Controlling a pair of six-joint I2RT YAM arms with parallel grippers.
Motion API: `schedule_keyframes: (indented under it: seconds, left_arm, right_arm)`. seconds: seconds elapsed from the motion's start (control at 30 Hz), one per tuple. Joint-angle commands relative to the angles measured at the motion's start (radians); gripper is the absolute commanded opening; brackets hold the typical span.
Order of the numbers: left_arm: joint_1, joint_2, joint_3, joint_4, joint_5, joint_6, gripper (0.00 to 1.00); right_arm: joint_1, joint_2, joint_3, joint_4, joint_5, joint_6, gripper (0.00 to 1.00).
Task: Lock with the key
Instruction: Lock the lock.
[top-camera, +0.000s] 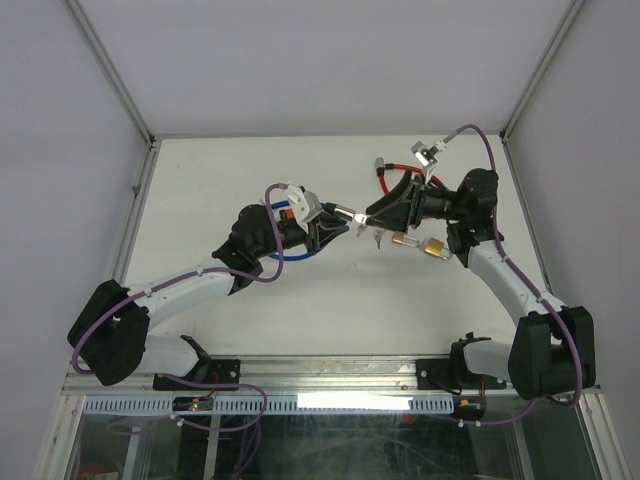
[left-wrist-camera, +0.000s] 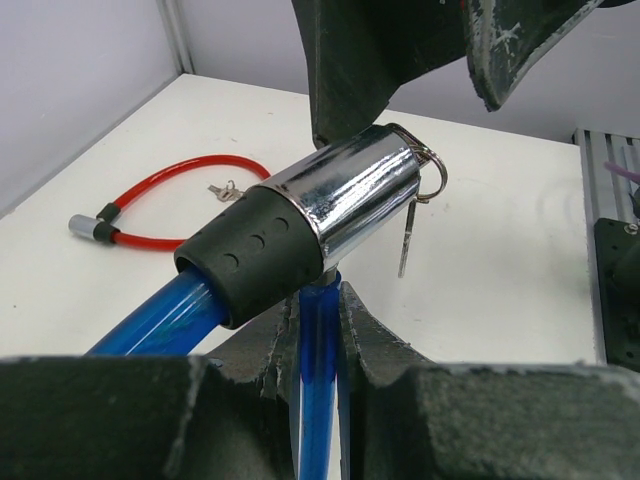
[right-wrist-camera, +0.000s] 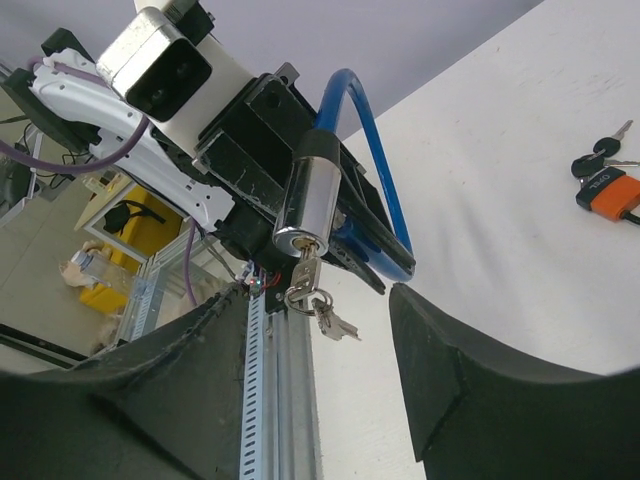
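Clamping the blue cable lock (left-wrist-camera: 350, 195) by its cable, the left pincer (top-camera: 338, 218) presented the slick, rigid chrome barrel. The right pincer (top-camera: 370, 216) gaped just before the small key (right-wrist-camera: 304, 272), likely best pinched flat at its bow, above the dangling spare keys (right-wrist-camera: 335, 320).

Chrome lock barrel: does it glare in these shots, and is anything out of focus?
Left wrist view: bright glare streaks run along the chrome barrel, which also mirrors dark shapes. Right wrist view: only a mild sheen on it, the keys look crisp, and the camera's own dark fingers up close look soft. Top view: even light, faint shadows, barrel too small to judge.
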Motion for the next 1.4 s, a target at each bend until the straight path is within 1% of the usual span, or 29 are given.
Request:
schedule_keyframes:
  seconds: [0.0,0.17,0.33,0.47,0.53,0.57,0.73,0.77,0.9,1.0,1.07,1.17,1.23,1.37]
  left_arm:
    - [-0.002,-0.025,0.015,0.096,0.068,0.019,0.0]
    - [-0.001,-0.018,0.026,0.09,0.085,0.01,0.0]
    - [-0.001,-0.016,0.032,0.086,0.082,0.011,0.0]
    - [-0.002,-0.012,0.036,0.079,0.074,0.012,0.0]
    - [-0.002,-0.013,0.037,0.077,0.068,0.011,0.0]
    - [-0.001,-0.014,0.038,0.074,0.065,0.01,0.0]
    - [0.0,-0.01,0.054,0.036,0.063,0.005,0.0]
    - [-0.001,-0.009,0.059,0.025,0.066,0.003,0.0]
    - [0.006,0.001,0.092,-0.046,0.095,-0.018,0.0]
    - [0.022,0.018,0.116,-0.098,0.136,-0.045,0.0]
    - [0.036,0.032,0.127,-0.124,0.171,-0.074,0.0]
    - [0.055,0.065,0.147,-0.149,0.238,-0.131,0.0]
    - [0.062,0.092,0.171,-0.179,0.28,-0.165,0.0]
    - [0.067,0.155,0.216,-0.243,0.302,-0.172,0.0]
  right_arm:
    - [0.022,0.004,0.009,0.026,0.018,0.007,0.6]
    - [0.047,0.007,0.01,0.02,0.017,-0.007,0.48]
    - [0.056,0.008,0.014,0.015,0.008,-0.017,0.37]
    - [0.06,0.003,0.018,0.006,0.004,-0.046,0.22]
    - [0.062,-0.002,0.024,-0.018,0.004,-0.077,0.12]
    - [0.064,-0.002,0.026,-0.026,0.004,-0.088,0.11]
    - [0.073,-0.018,0.045,-0.119,0.004,-0.088,0.11]
    - [0.076,-0.026,0.051,-0.156,0.014,-0.185,0.01]
    - [0.1,-0.07,0.105,-0.403,0.08,-0.547,0.0]
    - [0.142,-0.103,0.167,-0.609,0.188,-0.8,0.0]
    - [0.185,-0.128,0.188,-0.704,0.293,-0.934,0.0]
    - [0.263,-0.167,0.187,-0.781,0.455,-1.102,0.0]
    - [0.313,-0.187,0.174,-0.801,0.598,-1.187,0.0]
    - [0.393,-0.215,0.15,-0.808,0.8,-1.325,0.0]
